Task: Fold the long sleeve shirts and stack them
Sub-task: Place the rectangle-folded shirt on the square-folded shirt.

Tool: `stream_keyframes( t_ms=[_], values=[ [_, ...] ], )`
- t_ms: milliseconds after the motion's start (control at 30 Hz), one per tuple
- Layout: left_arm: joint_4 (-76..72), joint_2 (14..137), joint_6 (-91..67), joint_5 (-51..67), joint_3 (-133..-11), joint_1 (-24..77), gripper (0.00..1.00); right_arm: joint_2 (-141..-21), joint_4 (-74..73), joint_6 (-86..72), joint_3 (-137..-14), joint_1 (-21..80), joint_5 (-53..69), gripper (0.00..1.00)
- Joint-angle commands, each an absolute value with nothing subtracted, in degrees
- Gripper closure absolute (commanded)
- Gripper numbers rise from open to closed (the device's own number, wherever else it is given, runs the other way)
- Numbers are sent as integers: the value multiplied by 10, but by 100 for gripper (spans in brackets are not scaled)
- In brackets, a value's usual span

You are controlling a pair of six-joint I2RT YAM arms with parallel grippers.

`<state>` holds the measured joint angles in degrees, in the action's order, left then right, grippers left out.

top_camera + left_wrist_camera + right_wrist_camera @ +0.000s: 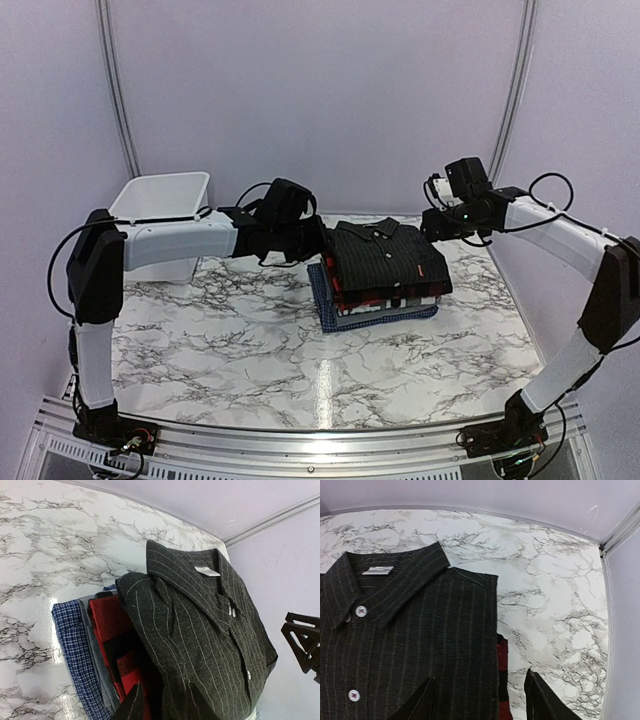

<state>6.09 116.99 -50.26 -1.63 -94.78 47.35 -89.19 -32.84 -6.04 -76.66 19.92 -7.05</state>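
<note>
Top external view: the long sleeve shirts lie folded in one stack at the centre of the marble table — black pinstriped shirt on top, red-and-black plaid shirt under it, blue checked shirt lowest. The left claw sits against the stack's upper-left edge. The right claw is at its upper-right corner. A white bin stands in the upper left.

Left wrist view: the pinstriped shirt fills the middle and right, collar and label uppermost. Plaid, a greyish shirt and blue check show as layers at the lower left. Two dark tips at the bottom edge stand a little apart against the black cloth — I cannot tell whether any fold is caught between them.

Right wrist view: the collar and two white buttons sit at the left, with marble to the right. The fingers stand well apart at the bottom edge, gripping nothing, with the shirt's right edge below the gap.
</note>
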Motion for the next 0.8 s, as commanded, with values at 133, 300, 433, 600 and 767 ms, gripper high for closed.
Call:
stream_keyframes(
  t_ms=[133,300,433,600,767],
  values=[
    [64,1129,-421,-22,-991,485,81,-853,-270,-111,-738,286,-52,46],
    [44,1200,-411,49,-1039,494,87,-819,-240,-139,-660,286,-66,45],
    [41,1229,-424,60,-1034,495,88,-791,-215,-163,-597,287,-75,42],
    [40,1222,-437,49,-987,492,89,-776,-205,-177,-560,286,-67,39],
    [37,1212,-442,61,-963,485,88,-757,-216,-177,-563,289,-62,35]
  ],
)
